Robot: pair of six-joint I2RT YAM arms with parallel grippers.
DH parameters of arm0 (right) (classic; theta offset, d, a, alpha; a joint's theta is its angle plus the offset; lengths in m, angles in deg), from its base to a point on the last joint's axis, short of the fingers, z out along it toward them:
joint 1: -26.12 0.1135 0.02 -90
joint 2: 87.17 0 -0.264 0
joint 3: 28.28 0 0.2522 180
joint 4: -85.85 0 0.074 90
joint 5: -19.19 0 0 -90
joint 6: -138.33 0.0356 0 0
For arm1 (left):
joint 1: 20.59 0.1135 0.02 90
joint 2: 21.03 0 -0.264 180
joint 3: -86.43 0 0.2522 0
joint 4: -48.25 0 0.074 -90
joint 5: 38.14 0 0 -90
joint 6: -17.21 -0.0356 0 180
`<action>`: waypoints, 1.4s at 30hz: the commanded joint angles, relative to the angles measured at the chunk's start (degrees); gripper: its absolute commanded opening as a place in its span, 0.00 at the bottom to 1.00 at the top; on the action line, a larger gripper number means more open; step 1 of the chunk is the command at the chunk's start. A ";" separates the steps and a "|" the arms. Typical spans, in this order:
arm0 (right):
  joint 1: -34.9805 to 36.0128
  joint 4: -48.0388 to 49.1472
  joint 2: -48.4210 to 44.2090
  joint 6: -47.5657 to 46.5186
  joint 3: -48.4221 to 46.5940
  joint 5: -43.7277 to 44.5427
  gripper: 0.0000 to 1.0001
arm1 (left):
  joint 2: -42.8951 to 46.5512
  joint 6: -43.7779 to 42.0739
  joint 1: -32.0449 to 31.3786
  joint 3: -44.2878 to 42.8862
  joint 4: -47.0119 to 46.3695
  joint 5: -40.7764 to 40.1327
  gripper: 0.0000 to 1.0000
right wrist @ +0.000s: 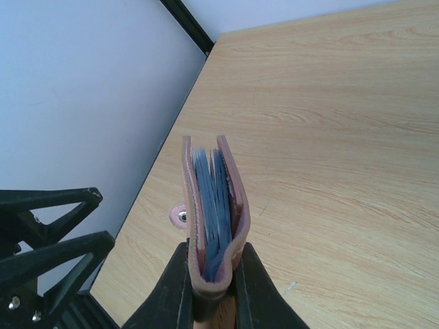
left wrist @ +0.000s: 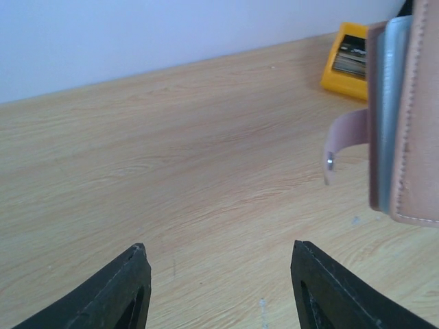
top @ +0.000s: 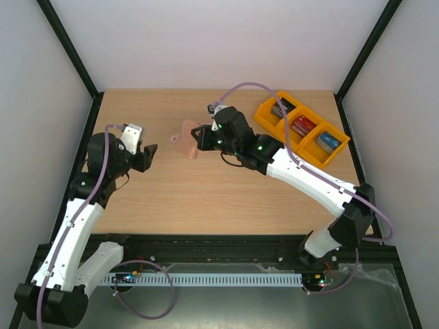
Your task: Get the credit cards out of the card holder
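Note:
My right gripper is shut on the card holder, a pinkish-tan folded wallet held above the table. In the right wrist view the card holder stands edge-on between my fingers, its light blue pockets showing and its snap tab hanging out to the left. No credit cards show. My left gripper is open and empty, to the left of the holder and apart from it. In the left wrist view the holder is at the right edge, beyond my open fingertips.
An orange bin with dark, red and blue boxes stands at the back right of the wooden table. Black frame posts rise at the back corners. Grey walls close the left and right sides.

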 commanded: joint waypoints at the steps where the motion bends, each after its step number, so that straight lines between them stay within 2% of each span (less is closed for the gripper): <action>1: 0.07 -0.64 -1.41 1.43 -2.65 0.25 0.02 | 1.56 0.88 0.30 1.28 -0.10 6.84 0.59; 7: 0.45 0.49 -0.66 0.39 -2.05 -4.62 0.01 | 1.77 1.59 0.69 1.62 0.14 16.20 0.64; 10: 1.13 1.46 -0.47 -0.91 -1.19 -6.80 0.02 | 0.98 1.61 1.38 1.54 0.84 23.91 0.71; 15: 1.34 6.48 -0.03 -6.88 -0.29 -20.74 0.02 | 0.10 1.46 3.42 0.57 2.84 31.23 0.81; 19: 0.63 4.44 -2.15 -18.02 0.52 -27.73 0.02 | -0.96 -4.68 5.52 -3.61 10.43 35.23 0.86; 22: -0.19 2.53 -3.67 -25.08 0.41 -33.53 0.02 | -2.85 -14.06 6.32 -8.44 20.34 40.48 0.92; 25: -0.32 -1.05 -4.18 -32.84 -1.23 -38.85 0.02 | -4.65 -19.08 7.17 -12.20 27.00 48.28 0.92; 27: -0.45 -3.39 -4.64 -36.90 -2.30 -40.73 0.01 | -6.12 -21.35 7.64 -14.80 30.29 50.76 0.92; 34: -1.92 -7.22 -9.43 -45.30 -3.07 -42.56 0.01 | -11.25 -28.25 8.16 -28.10 42.21 48.77 0.87; 37: -2.14 -5.54 -11.67 -45.72 -2.60 -42.39 0.02 | -11.79 -27.14 8.14 -31.20 42.58 48.42 0.82; 39: -2.16 -2.69 -12.54 -44.68 -1.93 -42.42 0.01 | -11.45 -23.20 8.14 -30.97 40.59 48.47 0.75; 42: -2.16 0.90 -13.04 -42.87 -1.40 -42.04 0.01 | -9.20 -17.21 8.14 -30.24 37.41 47.76 0.74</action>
